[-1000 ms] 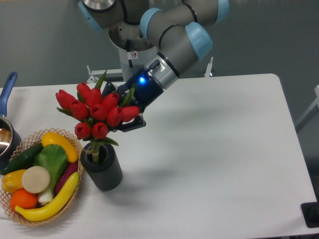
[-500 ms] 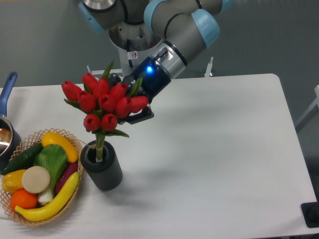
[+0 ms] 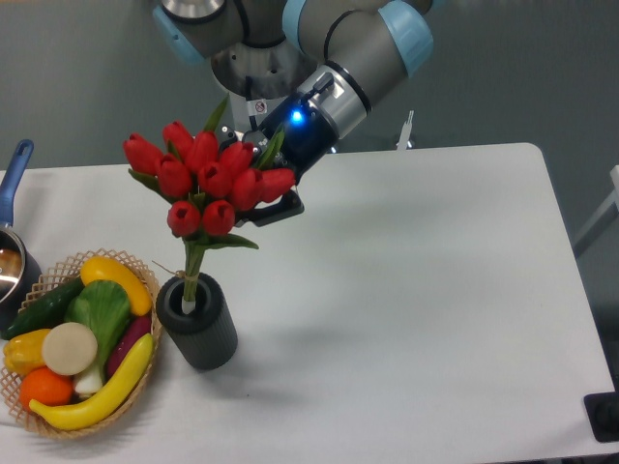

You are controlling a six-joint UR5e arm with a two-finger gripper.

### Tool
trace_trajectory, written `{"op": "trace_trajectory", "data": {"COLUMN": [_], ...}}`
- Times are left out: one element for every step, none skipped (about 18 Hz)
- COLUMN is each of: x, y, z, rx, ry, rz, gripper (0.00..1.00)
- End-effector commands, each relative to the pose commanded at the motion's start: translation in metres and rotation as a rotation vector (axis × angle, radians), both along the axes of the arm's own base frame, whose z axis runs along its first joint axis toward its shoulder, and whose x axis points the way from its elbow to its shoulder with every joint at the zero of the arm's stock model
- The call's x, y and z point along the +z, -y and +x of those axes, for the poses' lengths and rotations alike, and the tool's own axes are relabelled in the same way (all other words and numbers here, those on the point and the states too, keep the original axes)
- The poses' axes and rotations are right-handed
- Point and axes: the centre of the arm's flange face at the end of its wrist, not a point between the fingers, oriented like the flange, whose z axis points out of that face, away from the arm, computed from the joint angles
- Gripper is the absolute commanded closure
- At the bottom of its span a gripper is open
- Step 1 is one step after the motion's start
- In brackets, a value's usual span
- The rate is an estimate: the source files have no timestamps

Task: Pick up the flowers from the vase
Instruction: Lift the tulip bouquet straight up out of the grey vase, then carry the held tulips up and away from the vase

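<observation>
Flowers (image 3: 208, 179) rose higher with gripper (image 3: 259, 198), clamped on the bunch; stem tips stayed in vase (image 3: 198, 322) below it.

Red tulip flowers (image 3: 205, 180), stems (perhaps) inside grey vase (image 3: 200, 326)

arm: ours comes down from the top centre, grey links with light-blue joint caps, slanting down and to the left
wrist: dark housing with a blue light lit on it, just behind the gripper
gripper (image 3: 253, 198): points down-left, mostly hidden behind the flowers (image 3: 203, 179); we see one dark finger (image 3: 276, 209) under the buds
jaws: closed on the flowers, as far as we can see
</observation>
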Motion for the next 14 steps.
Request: {"op": "trace_trajectory", "data": {"x": [0.003,0.004,0.006,0.009,0.011,0.012,0.013,0.015,0.017,0.02,0.024,0.028,0.03,0.031], "y": [0.001,0.003,0.004,0.005,0.006,0.01,0.012,0.013,0.014,0.017,0.019,0.019,0.021,0.027], "z": [0.001,0.0,-0.001,0.0,-0.001,-0.005,-0.008,-0.009,-0.01,-0.015,-0.018,-0.022,-0.028,-0.037], "rx": [0.007,0.015,0.019,0.021,0.023,0.032,0.038,0.042,0.047,0.061,0.067,0.071,0.082,0.101], "ry": [0.011,0.023,0.024,0.022,0.02,0.021,0.019,0.017,0.023,0.027,0.022,0.016,0.011,0.005], "rz": [-0.004,-0.011,-0.01,-0.008,-0.005,0.0,0.003,0.004,0.002,0.001,0.005,0.007,0.01,0.01], "gripper": [0.63,0.63,0.63,0.63,0.63,0.63,0.63,0.63,0.63,0.63,0.63,0.63,0.63,0.63]}}
